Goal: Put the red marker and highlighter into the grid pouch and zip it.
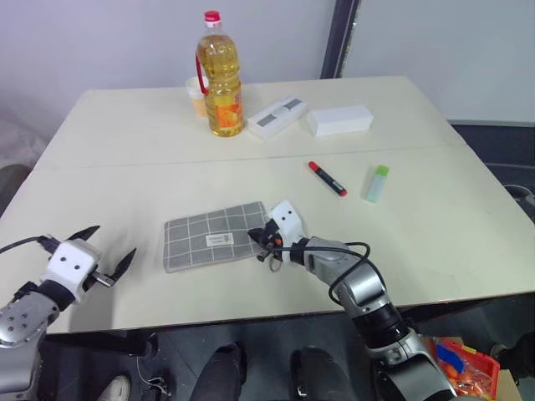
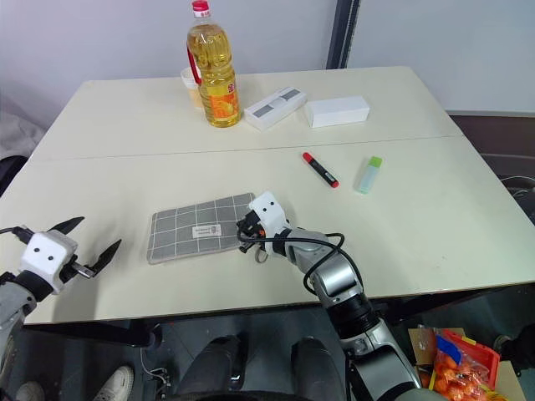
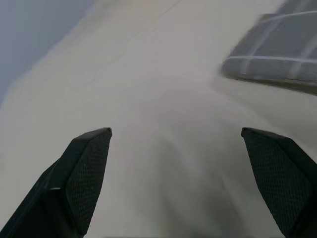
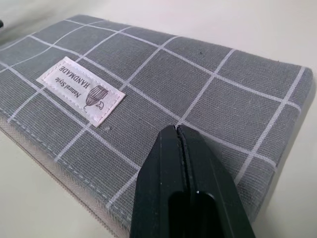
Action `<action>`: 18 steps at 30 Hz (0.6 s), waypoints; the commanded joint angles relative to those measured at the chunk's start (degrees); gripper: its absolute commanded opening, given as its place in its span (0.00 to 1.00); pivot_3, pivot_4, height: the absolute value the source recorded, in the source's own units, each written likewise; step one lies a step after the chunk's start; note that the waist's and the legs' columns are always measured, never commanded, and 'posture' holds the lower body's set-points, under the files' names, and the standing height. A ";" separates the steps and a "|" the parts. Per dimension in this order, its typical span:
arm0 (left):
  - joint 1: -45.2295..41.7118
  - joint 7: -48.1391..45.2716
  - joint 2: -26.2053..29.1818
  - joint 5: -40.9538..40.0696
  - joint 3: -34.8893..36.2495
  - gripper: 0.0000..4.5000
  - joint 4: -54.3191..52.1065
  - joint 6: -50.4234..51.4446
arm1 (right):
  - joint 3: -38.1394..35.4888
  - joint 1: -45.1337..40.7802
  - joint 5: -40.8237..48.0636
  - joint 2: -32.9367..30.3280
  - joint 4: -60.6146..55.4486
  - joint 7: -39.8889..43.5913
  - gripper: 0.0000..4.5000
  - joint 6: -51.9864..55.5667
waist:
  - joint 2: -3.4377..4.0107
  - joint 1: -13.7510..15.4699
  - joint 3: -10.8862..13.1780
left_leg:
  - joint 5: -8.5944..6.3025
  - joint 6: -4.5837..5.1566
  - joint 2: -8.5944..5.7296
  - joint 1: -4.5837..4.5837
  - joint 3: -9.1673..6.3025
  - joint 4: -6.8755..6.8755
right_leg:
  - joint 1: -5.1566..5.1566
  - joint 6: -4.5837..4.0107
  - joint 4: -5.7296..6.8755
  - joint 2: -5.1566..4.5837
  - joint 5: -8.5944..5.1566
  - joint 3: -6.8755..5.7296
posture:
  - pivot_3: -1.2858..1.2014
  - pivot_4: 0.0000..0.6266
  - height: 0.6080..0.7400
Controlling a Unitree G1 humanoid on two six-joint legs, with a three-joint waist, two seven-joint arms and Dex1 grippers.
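Right pincer [image 1: 261,242] pressed together at the grid pouch's [image 1: 213,236] 3 o'clock end; left pincer [image 1: 107,251] spread, empty. Pouch's long axis runs 9-to-3 on the tabletop [image 1: 125,184].

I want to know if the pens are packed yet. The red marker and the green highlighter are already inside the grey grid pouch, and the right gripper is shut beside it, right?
Not quite. The red marker and the highlighter lie on the table, apart from the grid pouch, as the left eye view shows. The right gripper is indeed shut at the pouch's end.
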 commanded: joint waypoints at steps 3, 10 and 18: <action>-5.15 -2.66 3.40 6.16 -6.72 1.00 7.09 -18.31 | 0.21 -0.19 -0.70 0.55 1.47 0.12 0.01 -0.19 | -0.03 -0.21 -0.03 | 0.02 0.03 -0.01 0.01 0.21 -0.21 | 0.02 -0.02 0.00 -0.20 0.04 -0.06 | 0.52 0.24 1.00; -14.26 -6.50 4.81 8.37 -15.81 1.00 18.89 -32.91 | -0.10 -0.47 -1.32 0.74 2.38 -0.21 0.01 -1.10 | -0.04 -0.04 -0.06 | 0.04 0.05 -0.03 0.04 0.21 -0.41 | -0.06 0.23 0.06 -0.19 0.17 -0.17 | 0.52 0.24 1.00; -21.54 -11.08 4.24 5.39 -23.11 1.00 27.18 -39.66 | -0.11 0.10 -2.00 0.96 2.00 -0.93 0.01 -1.33 | -0.07 -0.32 -0.08 | 0.06 0.10 -0.08 0.22 0.22 -0.38 | 0.13 0.35 0.13 -0.18 0.22 -0.16 | 0.52 0.24 1.00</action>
